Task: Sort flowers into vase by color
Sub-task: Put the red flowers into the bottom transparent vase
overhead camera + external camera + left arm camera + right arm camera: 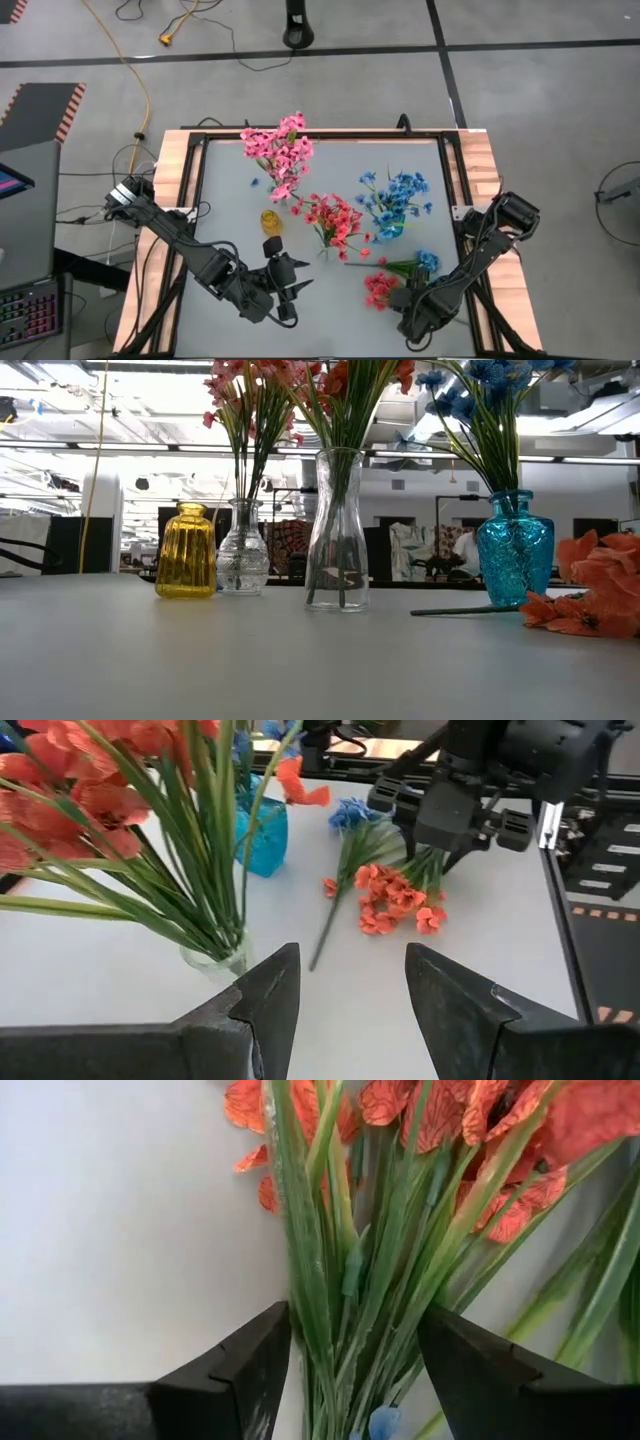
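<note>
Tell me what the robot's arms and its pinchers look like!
Both arms are dark, almost black, built from chunky jointed sections. The left gripper and right gripper each end in two fingers. Up close, the fingers are matte black wedges with angled, stepped inner edges. Black cables run along the arms.
</note>
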Motion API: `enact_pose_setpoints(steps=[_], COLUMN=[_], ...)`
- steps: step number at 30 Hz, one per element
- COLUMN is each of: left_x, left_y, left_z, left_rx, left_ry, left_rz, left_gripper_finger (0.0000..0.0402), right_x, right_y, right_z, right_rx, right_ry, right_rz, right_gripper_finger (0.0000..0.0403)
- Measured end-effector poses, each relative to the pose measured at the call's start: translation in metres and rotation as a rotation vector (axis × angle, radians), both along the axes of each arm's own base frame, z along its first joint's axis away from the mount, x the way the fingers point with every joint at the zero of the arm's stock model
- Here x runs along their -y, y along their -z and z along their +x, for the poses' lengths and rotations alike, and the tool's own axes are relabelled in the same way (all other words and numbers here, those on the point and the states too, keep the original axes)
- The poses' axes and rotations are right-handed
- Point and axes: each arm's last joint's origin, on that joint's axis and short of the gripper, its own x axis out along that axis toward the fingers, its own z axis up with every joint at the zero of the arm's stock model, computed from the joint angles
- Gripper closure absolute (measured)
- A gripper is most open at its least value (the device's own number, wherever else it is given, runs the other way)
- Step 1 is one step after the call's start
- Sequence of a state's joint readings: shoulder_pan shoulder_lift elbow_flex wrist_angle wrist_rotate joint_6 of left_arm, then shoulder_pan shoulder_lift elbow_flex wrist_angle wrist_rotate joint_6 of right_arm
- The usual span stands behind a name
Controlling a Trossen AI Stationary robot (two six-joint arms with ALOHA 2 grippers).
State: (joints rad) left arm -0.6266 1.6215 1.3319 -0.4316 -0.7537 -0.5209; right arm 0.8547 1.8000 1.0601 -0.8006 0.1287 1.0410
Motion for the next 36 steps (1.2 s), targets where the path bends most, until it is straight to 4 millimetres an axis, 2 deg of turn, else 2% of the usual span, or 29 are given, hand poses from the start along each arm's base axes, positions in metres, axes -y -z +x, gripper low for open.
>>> enact_pose_setpoints(steps=[4, 13, 17, 22, 25, 36], left_x=[0.0, 0.0, 0.0, 0.0, 0.0, 0.0], left_y=[0.0, 0.0, 0.0, 0.0, 0.0, 0.0], left_z=[0.0, 0.0, 0.0, 0.0, 0.0, 0.0], left_rx=[-0.003, -0.001, -0.001, -0.001, -0.001, -0.001], left_ry=[0.008, 0.008, 0.008, 0.008, 0.008, 0.008], left_rz=[-0.006, -0.007, -0.007, -0.008, -0.007, -0.007], left_gripper_finger=[0.0231, 0.0231, 0.0231, 0.0231, 0.0231, 0.0231], right_x=[-0.001, -0.003, -0.007, -0.013, -0.017, -0.029], right_y=[0.0, -0.001, -0.005, -0.014, -0.021, -0.059], right_z=[0.001, 0.003, 0.006, 0.012, 0.016, 0.041], right_rx=[0.007, 0.02, 0.03, 0.059, 0.097, 0.237], right_ry=[-0.004, -0.003, -0.003, -0.028, -0.035, -0.186], right_rz=[0.01, 0.025, 0.037, 0.065, 0.069, 0.093], right_gripper_finger=[0.0184, 0.0322, 0.0364, 0.0368, 0.0356, 0.0359])
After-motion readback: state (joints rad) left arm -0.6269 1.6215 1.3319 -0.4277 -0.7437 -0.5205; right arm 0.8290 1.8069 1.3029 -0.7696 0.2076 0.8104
